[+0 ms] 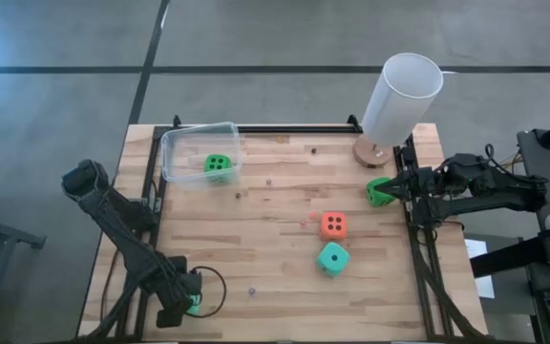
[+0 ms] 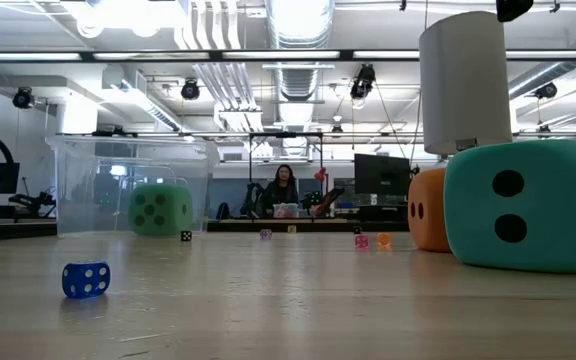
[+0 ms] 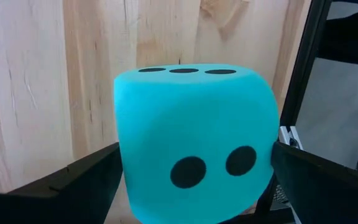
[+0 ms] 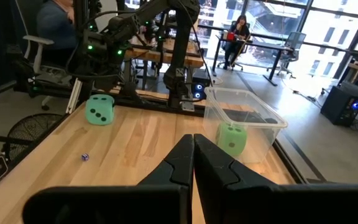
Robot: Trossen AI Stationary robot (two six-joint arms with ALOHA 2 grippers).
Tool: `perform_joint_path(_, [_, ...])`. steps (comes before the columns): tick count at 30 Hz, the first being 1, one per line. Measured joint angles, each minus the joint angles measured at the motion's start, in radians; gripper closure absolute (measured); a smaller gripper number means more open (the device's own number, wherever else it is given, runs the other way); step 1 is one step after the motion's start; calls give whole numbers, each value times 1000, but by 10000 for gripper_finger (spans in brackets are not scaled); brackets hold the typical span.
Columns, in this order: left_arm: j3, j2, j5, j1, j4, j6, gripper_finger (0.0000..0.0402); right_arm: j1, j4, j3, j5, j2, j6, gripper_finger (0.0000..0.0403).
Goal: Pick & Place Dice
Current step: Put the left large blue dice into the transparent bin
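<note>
My left gripper (image 1: 187,304) is at the table's near left corner, open around a teal die (image 3: 191,124), which also shows in the right wrist view (image 4: 99,110). My right gripper (image 1: 392,188) is near the right edge with its fingers shut (image 4: 193,146). Its tips overlap a green die (image 1: 376,193), which its own wrist view does not show. An orange die (image 1: 333,225) and another teal die (image 1: 332,258) rest flat on the boards, close together (image 2: 430,210) (image 2: 523,205). Another green die (image 1: 219,165) lies in the clear tub (image 1: 175,139). My left gripper has the teal die between its two open fingers (image 3: 73,180), one by each of two opposite side faces (image 3: 126,168). The three-pip face is at a slant to the wrist and the two-pip face toward it. I cannot tell if the die is clear of the table. My right gripper's shut tips overlap the green die's right side from the table's right; I cannot tell whether they touch it.
A tall white cylinder (image 1: 401,96) stands on a round wooden base at the far right corner, just beyond the right gripper. Several tiny dice, one of them blue (image 2: 86,280), are scattered over the boards. Black frame rails run along the table's left and right edges. A person sits in the room beyond.
</note>
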Motion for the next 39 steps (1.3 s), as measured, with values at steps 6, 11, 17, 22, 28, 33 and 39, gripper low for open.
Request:
perform_joint_path(6, [-4,1,-5,0,-10,0,2,0,0,0,0,0,-1,394])
perform_joint_path(11, [-12,1,-9,0,-11,-1,2,0,0,0,0,0,-2,394])
perform_joint_path(17, [-16,1,-19,1,-10,-1,2,0,0,0,0,0,-2,394])
perform_joint_path(22, [-16,1,-26,1,-10,-3,4,0,0,0,0,0,-1,394])
perform_joint_path(28, [-16,1,-30,1,-9,-12,3,0,0,0,0,0,0,394])
perform_joint_path(33, [-17,1,-28,1,-3,-31,2,0,0,0,0,0,0,394])
perform_joint_path(39, [-17,1,-26,1,-3,-38,3,0,0,0,0,0,-2,394])
